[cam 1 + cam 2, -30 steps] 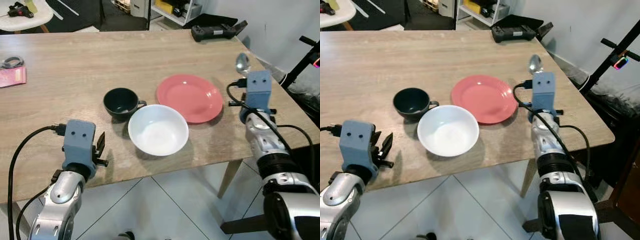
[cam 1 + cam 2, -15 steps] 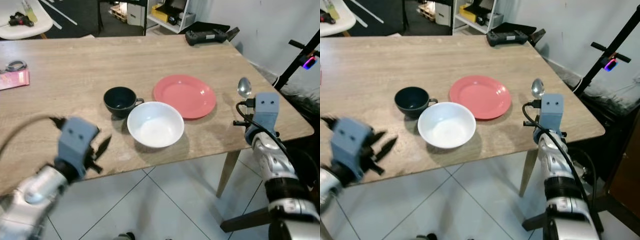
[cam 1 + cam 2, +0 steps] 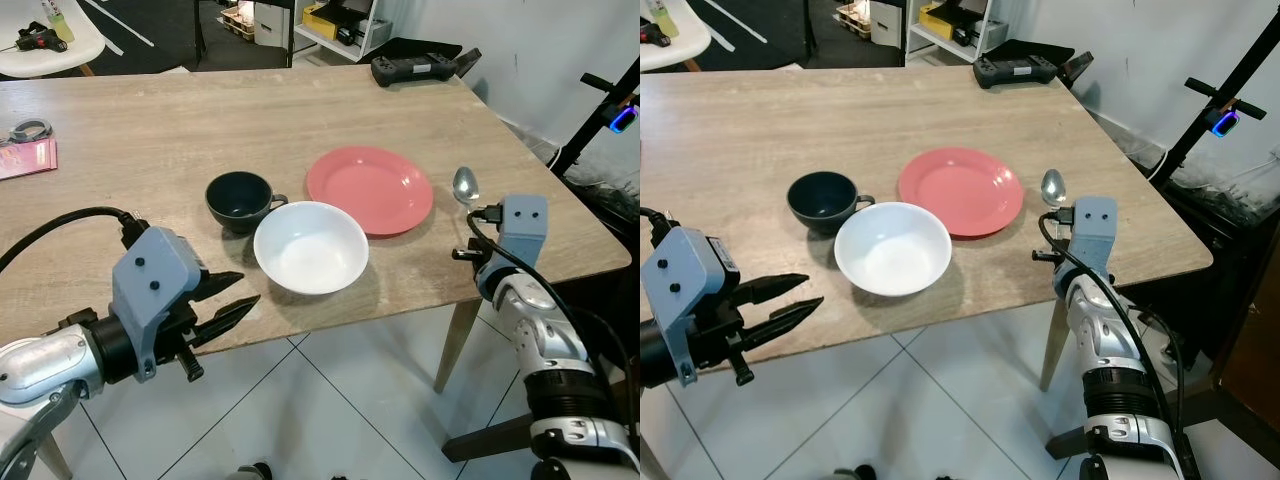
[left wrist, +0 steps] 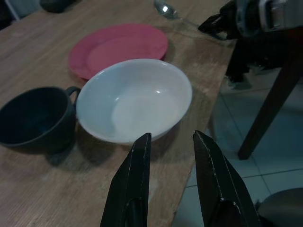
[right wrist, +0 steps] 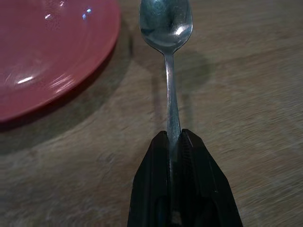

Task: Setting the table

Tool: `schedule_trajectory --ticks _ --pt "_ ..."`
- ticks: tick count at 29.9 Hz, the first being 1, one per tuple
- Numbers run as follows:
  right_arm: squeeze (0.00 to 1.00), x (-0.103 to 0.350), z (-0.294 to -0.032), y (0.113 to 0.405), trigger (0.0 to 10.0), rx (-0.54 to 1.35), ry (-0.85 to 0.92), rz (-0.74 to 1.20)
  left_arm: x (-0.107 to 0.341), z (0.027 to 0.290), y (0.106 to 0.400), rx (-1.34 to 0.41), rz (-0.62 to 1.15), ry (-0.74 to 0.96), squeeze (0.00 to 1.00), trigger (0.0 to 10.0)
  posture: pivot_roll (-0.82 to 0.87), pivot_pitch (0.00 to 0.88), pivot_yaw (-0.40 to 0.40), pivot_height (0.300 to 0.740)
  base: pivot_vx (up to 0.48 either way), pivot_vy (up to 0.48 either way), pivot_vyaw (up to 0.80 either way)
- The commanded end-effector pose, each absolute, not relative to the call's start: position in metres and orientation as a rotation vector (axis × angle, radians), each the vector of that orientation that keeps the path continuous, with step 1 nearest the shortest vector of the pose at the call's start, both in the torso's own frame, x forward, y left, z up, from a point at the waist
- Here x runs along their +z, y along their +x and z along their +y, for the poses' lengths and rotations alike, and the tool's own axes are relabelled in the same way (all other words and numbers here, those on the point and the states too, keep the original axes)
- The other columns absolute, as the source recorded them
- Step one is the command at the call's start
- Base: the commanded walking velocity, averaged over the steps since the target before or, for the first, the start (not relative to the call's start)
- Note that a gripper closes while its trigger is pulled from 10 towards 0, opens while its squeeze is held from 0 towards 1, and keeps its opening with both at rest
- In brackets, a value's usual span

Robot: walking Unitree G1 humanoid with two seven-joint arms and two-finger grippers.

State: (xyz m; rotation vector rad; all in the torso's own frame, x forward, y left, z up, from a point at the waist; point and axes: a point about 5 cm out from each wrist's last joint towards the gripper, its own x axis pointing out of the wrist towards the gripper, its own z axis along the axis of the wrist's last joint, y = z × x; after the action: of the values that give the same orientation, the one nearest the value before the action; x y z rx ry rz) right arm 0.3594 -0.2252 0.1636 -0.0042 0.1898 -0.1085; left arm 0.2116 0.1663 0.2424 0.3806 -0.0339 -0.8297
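My right gripper [image 5: 176,142] clamps spoon [image 5: 166,28] by handle end, bowl hovering just beside pink plate [image 3: 370,189]. Thin grip: spoon may twist or slip. Left gripper [image 4: 170,142] parted, near white bowl [image 4: 135,99]; could nudge it.

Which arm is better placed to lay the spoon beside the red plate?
The right. Its end effector is shut on the spoon, which hangs just right of the red plate. The left end effector is open, at the table's near edge before the white bowl.
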Motion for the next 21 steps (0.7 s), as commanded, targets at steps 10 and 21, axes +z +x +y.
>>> schedule_trajectory --ticks 10,21 --pt "1.0 0.162 -0.226 0.36 10.0 -0.119 0.052 0.191 0.239 0.161 0.203 -0.872 -0.001 0.358 0.0 10.0 0.14 0.118 -0.015 0.74 0.0 0.0 0.0" --pt "0.0 0.269 -0.233 0.345 10.0 -0.188 0.022 -0.397 0.238 0.159 0.209 -0.851 -0.012 0.335 0.0 10.0 0.13 0.114 -0.002 0.74 0.0 0.0 0.0"
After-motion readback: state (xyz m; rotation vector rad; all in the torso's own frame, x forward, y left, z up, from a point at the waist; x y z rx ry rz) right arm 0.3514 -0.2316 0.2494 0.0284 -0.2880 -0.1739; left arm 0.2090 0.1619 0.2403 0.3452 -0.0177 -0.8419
